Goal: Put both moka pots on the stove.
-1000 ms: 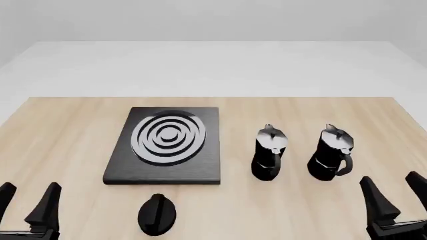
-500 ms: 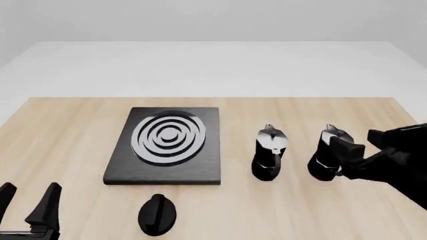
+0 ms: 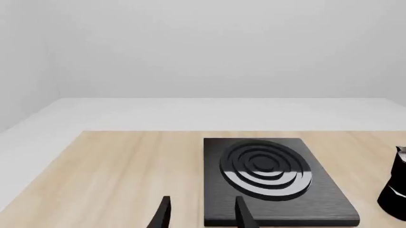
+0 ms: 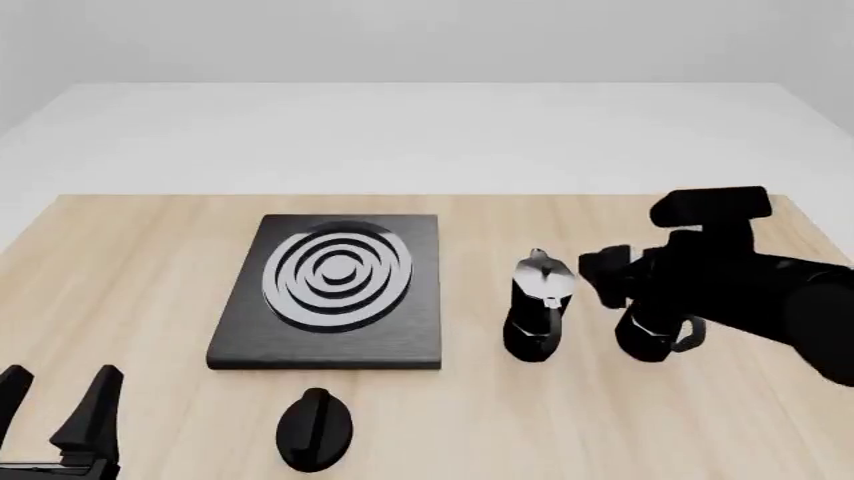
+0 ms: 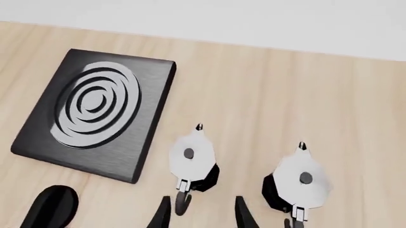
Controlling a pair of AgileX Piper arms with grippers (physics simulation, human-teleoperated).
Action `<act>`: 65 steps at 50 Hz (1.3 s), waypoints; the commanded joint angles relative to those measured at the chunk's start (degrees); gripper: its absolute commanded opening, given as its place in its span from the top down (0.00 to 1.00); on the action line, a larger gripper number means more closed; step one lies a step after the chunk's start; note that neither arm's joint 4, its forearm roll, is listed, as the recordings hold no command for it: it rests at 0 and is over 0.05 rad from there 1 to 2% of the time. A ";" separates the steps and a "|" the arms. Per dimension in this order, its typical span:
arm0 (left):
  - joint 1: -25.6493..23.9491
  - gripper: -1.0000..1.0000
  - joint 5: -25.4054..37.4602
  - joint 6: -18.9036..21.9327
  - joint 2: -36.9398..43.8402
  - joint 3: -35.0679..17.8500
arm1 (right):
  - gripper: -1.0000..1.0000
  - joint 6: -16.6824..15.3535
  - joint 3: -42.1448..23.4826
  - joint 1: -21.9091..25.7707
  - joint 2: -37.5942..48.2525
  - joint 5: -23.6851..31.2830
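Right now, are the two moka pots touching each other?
Apart. The right wrist view shows bare table between the left moka pot and the right moka pot.

Pale wooden table (image 4: 160, 290) with lengthwise grain, set on a plain white floor (image 4: 400, 130). Beyond, bare light-grey wall (image 3: 216, 42). Soft, even light; faint shadows.

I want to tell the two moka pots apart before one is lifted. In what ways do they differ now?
The left moka pot stands nearer the stove; the right moka pot stands farther from it. In the front view the left pot shows whole, while the right arm covers the right pot's top. In the right wrist view the right gripper hangs nearer the left pot. Both stand upright on the table, same black bodies, silvery lids.
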 commanded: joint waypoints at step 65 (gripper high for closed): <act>0.00 0.00 0.00 -0.01 0.00 0.00 | 0.00 7.08 1.62 4.40 18.02 -9.10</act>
